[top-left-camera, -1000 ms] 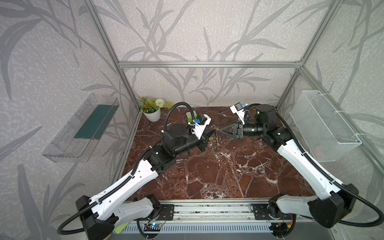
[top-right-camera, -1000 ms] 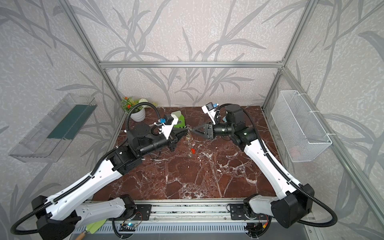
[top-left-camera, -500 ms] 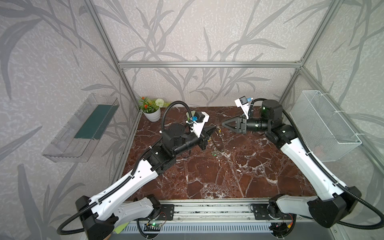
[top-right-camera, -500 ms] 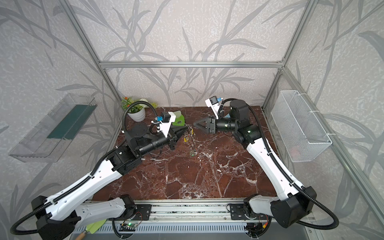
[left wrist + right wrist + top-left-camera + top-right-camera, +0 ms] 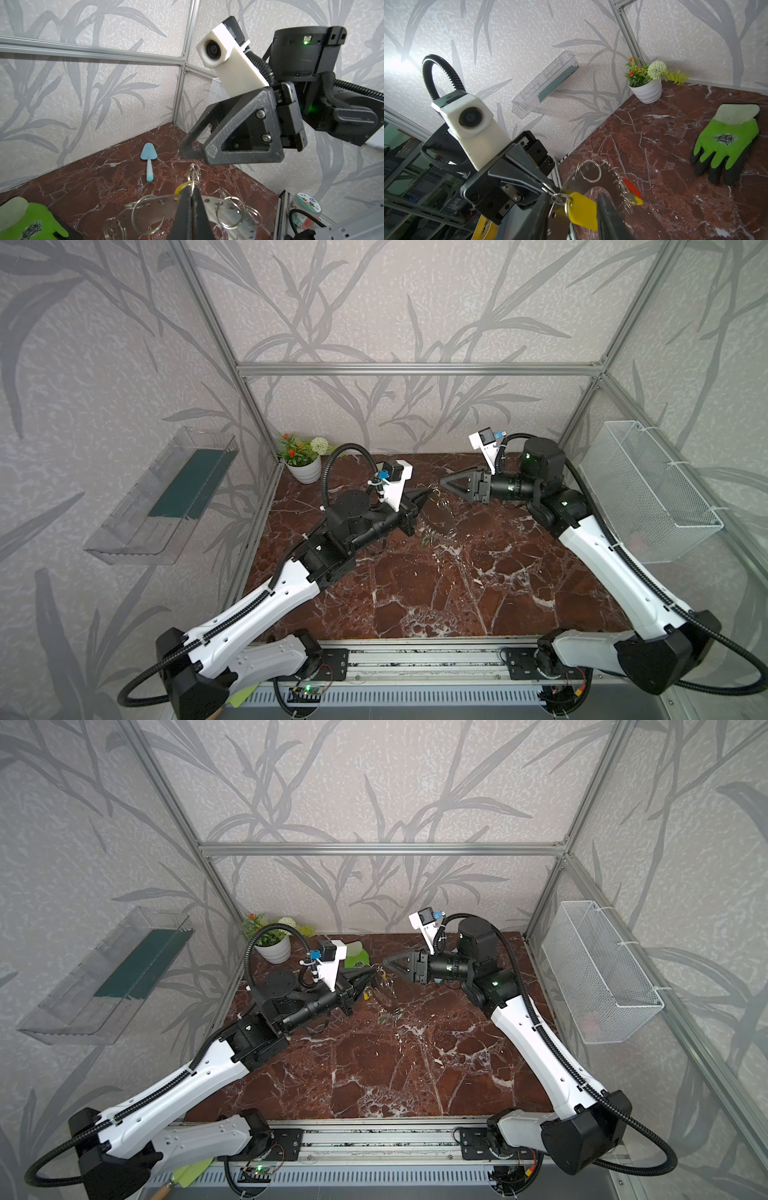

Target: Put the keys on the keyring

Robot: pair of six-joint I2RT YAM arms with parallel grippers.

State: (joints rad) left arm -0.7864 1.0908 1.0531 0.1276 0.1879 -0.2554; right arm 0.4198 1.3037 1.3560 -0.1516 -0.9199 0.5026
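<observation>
My left gripper (image 5: 192, 190) is shut on the rim of the keyring (image 5: 232, 209), a flat grey metal ring fringed with wire loops, and holds it in the air over the back of the table. A key's yellow tag (image 5: 582, 209) hangs from a loop at that grip. It hangs just beyond the fingers of my right gripper (image 5: 573, 194), which is open and does not pinch it. Another key with a red tag (image 5: 630, 188) hangs from the far rim. In both top views the two grippers (image 5: 428, 493) (image 5: 445, 483) face each other, tips close, with the keyring (image 5: 386, 990) dangling below them.
A green-and-black glove (image 5: 726, 143) lies on the marble table behind the left arm. A potted plant (image 5: 307, 470) stands in the back left corner and a blue toy trowel (image 5: 148, 158) lies near the back wall. A wire basket (image 5: 648, 489) hangs on the right wall and a clear tray (image 5: 166, 497) on the left.
The right gripper has moved only a little and stays close to the left one. The left gripper has lifted slightly with the keyring still in it.
</observation>
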